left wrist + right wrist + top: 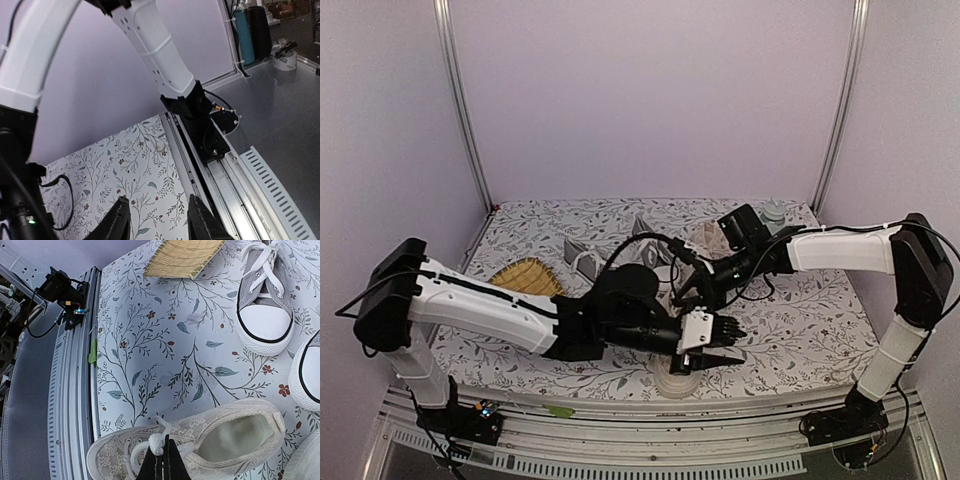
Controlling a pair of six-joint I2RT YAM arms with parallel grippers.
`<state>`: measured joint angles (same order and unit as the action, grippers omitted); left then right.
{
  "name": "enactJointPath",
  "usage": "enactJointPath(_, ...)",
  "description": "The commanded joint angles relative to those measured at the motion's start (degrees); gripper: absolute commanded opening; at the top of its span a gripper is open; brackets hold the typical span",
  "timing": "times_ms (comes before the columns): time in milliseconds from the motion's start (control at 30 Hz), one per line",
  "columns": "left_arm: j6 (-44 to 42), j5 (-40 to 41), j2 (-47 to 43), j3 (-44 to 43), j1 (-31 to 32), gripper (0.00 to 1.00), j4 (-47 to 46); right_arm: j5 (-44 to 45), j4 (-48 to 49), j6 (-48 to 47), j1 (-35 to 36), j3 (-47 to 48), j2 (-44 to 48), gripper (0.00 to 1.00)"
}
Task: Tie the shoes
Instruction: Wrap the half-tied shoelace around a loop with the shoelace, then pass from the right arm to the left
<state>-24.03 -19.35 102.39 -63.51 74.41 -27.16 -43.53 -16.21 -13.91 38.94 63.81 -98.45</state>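
The top external camera sits high behind the arm bases. It looks forward and down over the whole leaf-printed white tablecloth [800,330] to the lilac back wall [650,100]. The left wrist camera, held low and tilted, faces the table's near right corner and the right arm's black base mount [202,125]. The right wrist camera looks down at a slant, close above a cream lace-fabric sneaker [225,435]. The woven straw tray [182,257] at the top of its view also shows in the top view.

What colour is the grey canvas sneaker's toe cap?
The grey canvas sneaker has a white toe cap edged in black; clearest in the right wrist view.
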Motion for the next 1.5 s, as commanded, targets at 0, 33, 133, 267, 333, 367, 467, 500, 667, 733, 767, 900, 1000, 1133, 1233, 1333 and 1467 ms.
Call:
enactJointPath(0,6.5,-7.2,-8.5,7.3,-6.1,0.37,-4.0,0.5,-0.2,-0.9,-0.3,1.3,-0.9,0.01)
enactJointPath(33,9.2,-8.3,-9.9,9.5,-8.1,0.35,-4.9,0.6,-0.2,-1.0,-0.3,1.4,-0.9,0.01)
enactJointPath(133,14.7,-9.1,-12.5,16.7,-14.3,0.31,-8.8,0.6,0.2,-1.0,-0.4,1.6,-1.2,0.03)
enactJointPath(267,17.4,-4.9,-11.5,23.5,-20.4,0.33,-15.0,-0.5,0.9,-0.7,-0.2,2.5,-2.2,0.04)
enactJointPath(333,17.4,-3.5,-9.4,24.6,-21.8,0.41,-18.2,-0.7,1.1,-0.7,-0.2,3.1,-2.6,0.05)
enactJointPath(367,17.1,-3.4,-8.1,24.9,-22.2,0.44,-19.8,-0.8,1.2,-0.7,-0.2,3.4,-2.8,0.05)
enactJointPath(467,17.3,-3.7,-3.6,25.4,-23.7,0.53,-25.4,-1.7,1.6,-0.8,0.0,4.3,-3.2,0.05)
enactJointPath(500,17.5,-5.0,-2.2,25.0,-24.2,0.54,-27.2,-1.9,1.7,-0.8,-0.1,4.4,-3.2,0.05)
enactJointPath(667,18.8,-11.7,4.7,21.3,-25.6,0.54,-30.8,-2.5,2.3,-0.9,-0.1,4.4,-2.4,0.05)
enactJointPath(733,19.7,-14.6,6.3,21.4,-25.8,0.54,-34.4,-2.7,2.3,-0.7,-0.1,4.4,-2.4,0.05)
enactJointPath(767,20.0,-16.1,6.9,21.6,-25.8,0.54,-36.4,-2.9,2.3,-0.7,-0.1,4.4,-2.4,0.05)
enactJointPath(900,20.7,-18.4,9.6,19.7,-26.2,0.53,-37.7,-3.2,2.6,-0.7,0.0,4.1,-2.4,0.05)
enactJointPath(1000,22.3,-19.3,11.3,18.7,-26.8,0.47,-38.5,-3.4,2.7,-0.9,-0.1,4.3,-2.3,0.05)
enactJointPath(1133,23.7,-18.2,13.2,16.6,-27.5,0.40,-37.1,-3.3,2.6,-1.3,0.0,4.3,-2.2,0.05)
enactJointPath(1233,23.7,-19.8,14.0,15.6,-27.5,0.36,-36.6,-3.4,2.7,-1.5,0.0,4.3,-2.0,0.05)
enactJointPath(1333,23.3,-19.8,15.0,14.7,-27.5,0.33,-35.8,-3.8,2.8,-1.6,0.0,4.2,-1.8,0.04)
enactJointPath(1467,21.7,-18.2,16.2,13.6,-27.5,0.32,-32.9,-4.1,2.9,-1.8,0.0,4.1,-1.5,0.04)
